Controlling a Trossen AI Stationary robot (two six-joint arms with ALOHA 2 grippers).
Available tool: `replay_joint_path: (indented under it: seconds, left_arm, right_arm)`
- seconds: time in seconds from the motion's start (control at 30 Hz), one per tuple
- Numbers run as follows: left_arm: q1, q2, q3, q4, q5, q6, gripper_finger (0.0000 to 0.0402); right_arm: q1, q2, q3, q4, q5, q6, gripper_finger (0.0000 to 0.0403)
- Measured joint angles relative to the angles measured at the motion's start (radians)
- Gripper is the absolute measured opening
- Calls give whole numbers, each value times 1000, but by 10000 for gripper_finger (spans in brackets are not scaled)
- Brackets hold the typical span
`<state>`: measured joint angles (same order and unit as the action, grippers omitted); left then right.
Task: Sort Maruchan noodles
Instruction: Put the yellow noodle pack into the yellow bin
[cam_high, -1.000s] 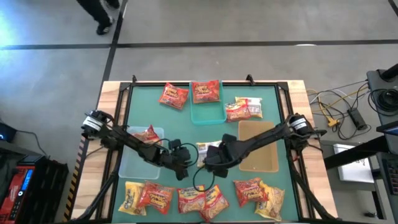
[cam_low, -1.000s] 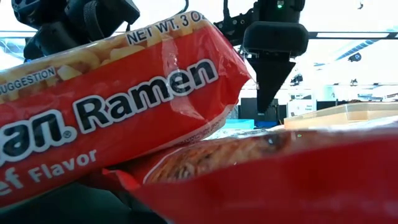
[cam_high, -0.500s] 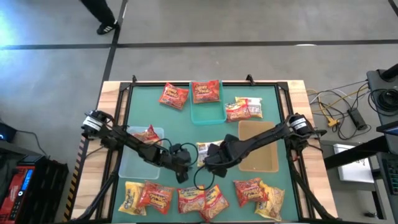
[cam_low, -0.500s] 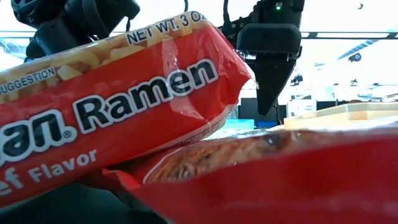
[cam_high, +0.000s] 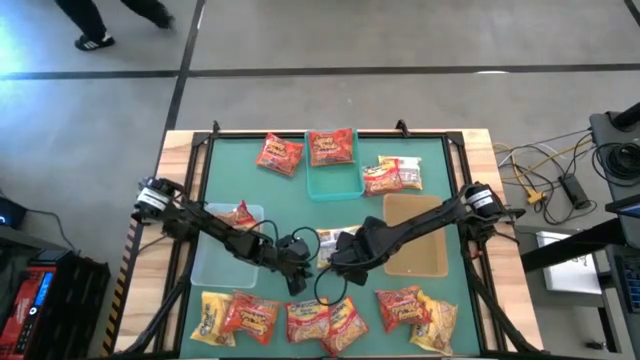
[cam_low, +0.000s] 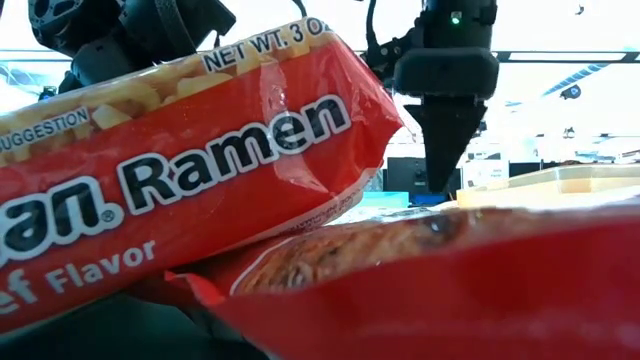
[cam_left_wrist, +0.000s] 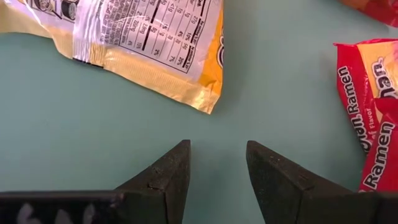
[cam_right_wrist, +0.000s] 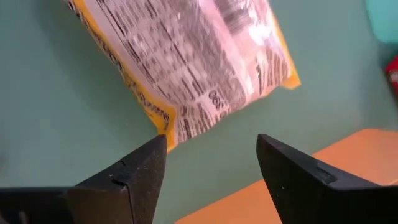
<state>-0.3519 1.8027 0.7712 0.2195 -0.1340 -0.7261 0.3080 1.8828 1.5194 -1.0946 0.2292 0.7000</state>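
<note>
Left claw (cam_high: 303, 262) hovers open and empty over the green counter (cam_high: 440, 200), beside the face-down yellow packet (cam_high: 335, 241) lying mid-counter; right claw (cam_high: 338, 262) hangs just over that packet, fingers apart, holding nothing. Step in hand appears to be picking up this packet. Next move calls for descending, closing on its edge, then carrying it to a bin

Table mat (cam_high: 230, 185) held three bins mid-table: left bin (cam_high: 222, 270), far-centre bin (cam_high: 335, 183), right bin (cam_high: 415, 240). One packet (cam_high: 239, 215) lay in left bin; another (cam_high: 331, 146) rested on far-centre bin's far edge. Packet (cam_high: 279, 154) lay left of that, two packets (cam_high: 391, 174) right of it. Face-down packet (cam_high: 335, 241) lay at centre between both grippers. Row of packets (cam_high: 300, 318) ran along near edge.
</note>
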Motion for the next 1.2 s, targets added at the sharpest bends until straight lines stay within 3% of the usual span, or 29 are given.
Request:
replay_joint_path:
  seconds: [0.27, 0.43, 0.8, 1.0, 1.2]
  left_arm:
    - [8, 0, -48, 103, -30, -41, 142]
    - [10, 2, -69, 154, -123, -44, 142]
    - [34, 21, -66, 194, -253, 7, 142]
    - [58, 67, -66, 263, -237, 6, 142]
    - [58, 71, -66, 328, -107, 2, 142]
  right_arm:
    - [2, 0, -91, -1, -2, -4, 239]
    - [2, 0, -158, 24, 1, -4, 239]
    - [2, 0, -217, 239, 66, -59, 233]
    - [1, 0, -218, 359, 82, -109, 233]
    - [2, 0, -213, 394, 78, -123, 233]
